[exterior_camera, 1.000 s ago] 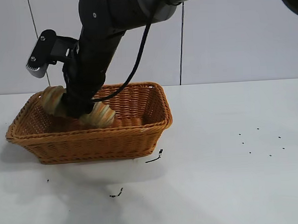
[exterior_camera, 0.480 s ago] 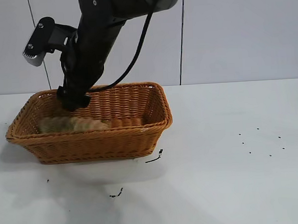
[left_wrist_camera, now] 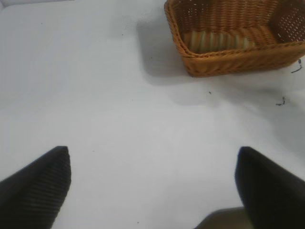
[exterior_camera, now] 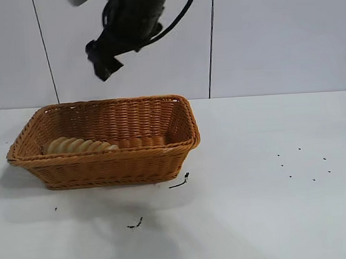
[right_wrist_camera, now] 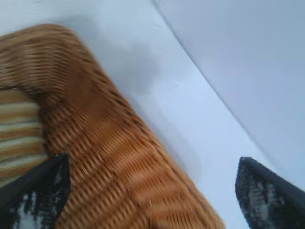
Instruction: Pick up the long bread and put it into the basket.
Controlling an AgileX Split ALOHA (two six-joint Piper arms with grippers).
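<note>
ridged oval long bread (exterior_camera: 80, 146) lies in woven wicker basket (exterior_camera: 179, 142), left end | right gripper (exterior_camera: 104, 59) above, apparently spread, empty | left gripper (left_wrist_camera: 152, 183) spread over table (exterior_camera: 270, 205)

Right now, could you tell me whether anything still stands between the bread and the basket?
Nothing visible does: the bread already lies inside the basket, at its left end. The right gripper hangs open and empty above the basket; the left gripper is open over bare table, off to one side.

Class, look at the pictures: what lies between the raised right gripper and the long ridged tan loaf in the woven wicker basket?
Nothing: in the exterior view only open air separates the right gripper, open above, from the long ridged tan loaf lying in the orange-brown woven wicker basket.
</note>
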